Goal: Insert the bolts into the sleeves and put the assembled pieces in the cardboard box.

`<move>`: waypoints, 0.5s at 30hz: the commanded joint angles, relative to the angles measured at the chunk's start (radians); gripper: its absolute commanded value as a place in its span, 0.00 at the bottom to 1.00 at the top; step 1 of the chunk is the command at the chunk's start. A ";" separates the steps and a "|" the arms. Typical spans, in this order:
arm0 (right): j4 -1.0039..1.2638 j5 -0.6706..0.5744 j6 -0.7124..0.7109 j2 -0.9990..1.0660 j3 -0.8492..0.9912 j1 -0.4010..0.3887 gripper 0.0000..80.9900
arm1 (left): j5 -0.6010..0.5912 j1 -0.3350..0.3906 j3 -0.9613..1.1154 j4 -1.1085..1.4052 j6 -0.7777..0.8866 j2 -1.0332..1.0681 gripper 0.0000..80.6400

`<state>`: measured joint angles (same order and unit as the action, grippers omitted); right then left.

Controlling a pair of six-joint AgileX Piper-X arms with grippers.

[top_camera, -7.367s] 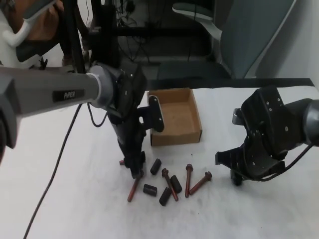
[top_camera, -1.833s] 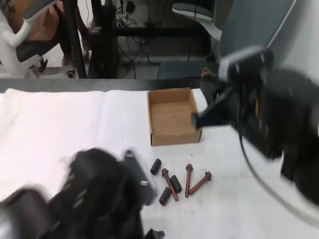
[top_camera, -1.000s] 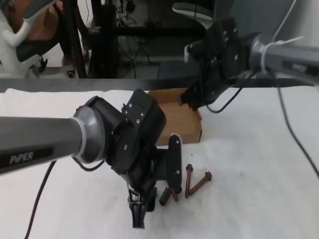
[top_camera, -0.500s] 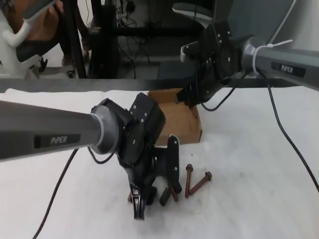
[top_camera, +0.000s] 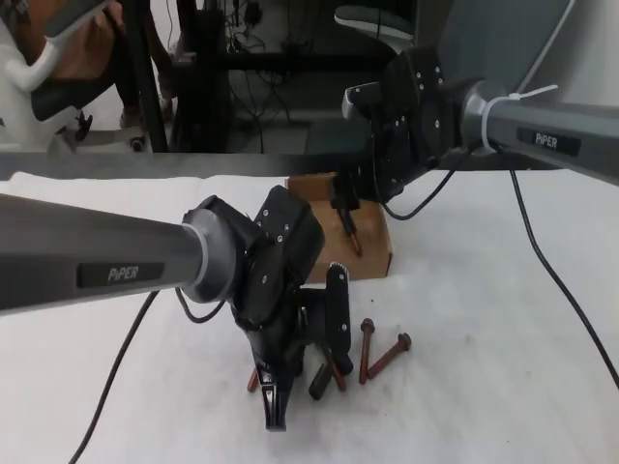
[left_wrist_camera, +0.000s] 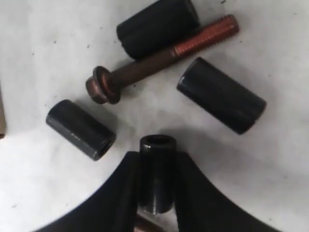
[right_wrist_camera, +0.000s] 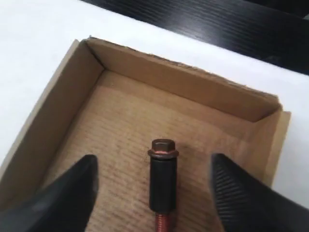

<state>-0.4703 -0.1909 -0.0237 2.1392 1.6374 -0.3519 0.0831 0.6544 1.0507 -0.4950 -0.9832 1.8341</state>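
My left gripper point(left_wrist_camera: 157, 157) point(top_camera: 276, 408) is down on the white cloth, shut on a black sleeve point(left_wrist_camera: 155, 186) that stands between its fingers. Three more sleeves point(left_wrist_camera: 81, 129) point(left_wrist_camera: 221, 94) point(left_wrist_camera: 158, 21) and a copper bolt point(left_wrist_camera: 145, 71) lie just beyond it. My right gripper point(right_wrist_camera: 154, 163) point(top_camera: 340, 198) hangs open over the cardboard box point(right_wrist_camera: 58, 111) point(top_camera: 372, 246). An assembled bolt-and-sleeve piece point(right_wrist_camera: 163, 186) point(top_camera: 351, 232) sits between its spread fingers, touching neither. I cannot tell whether it rests on the box floor.
Two loose bolts point(top_camera: 367, 350) point(top_camera: 389, 355) lie right of the left gripper, with another sleeve point(top_camera: 319, 381) and a bolt end point(top_camera: 253, 380) close by it. The bench's far edge point(top_camera: 116, 164) runs behind the box. Bare cloth spreads to the right point(top_camera: 503, 367).
My right gripper has opened over the box and let go of the assembled piece, which now shows below it. The left gripper has settled slightly lower among the sleeves.
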 commanded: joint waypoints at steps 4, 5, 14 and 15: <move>-0.113 -0.063 0.017 -0.107 0.008 -0.007 0.85 | 0.124 -0.018 0.001 0.000 0.194 -0.073 0.02; -0.128 -0.082 0.017 -0.124 0.007 -0.007 0.84 | 0.111 -0.027 0.001 0.000 0.254 -0.107 0.02; -0.346 -0.066 0.059 -0.302 -0.092 -0.007 0.81 | -0.262 -0.143 -0.041 0.033 0.640 -0.383 0.02; -0.346 -0.034 0.095 -0.319 -0.135 -0.009 0.81 | -0.286 -0.154 -0.064 0.054 0.647 -0.427 0.02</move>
<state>-0.7795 -0.2531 0.0222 1.8599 1.5670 -0.3566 -0.1208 0.5223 1.0168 -0.4694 -0.3814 1.4861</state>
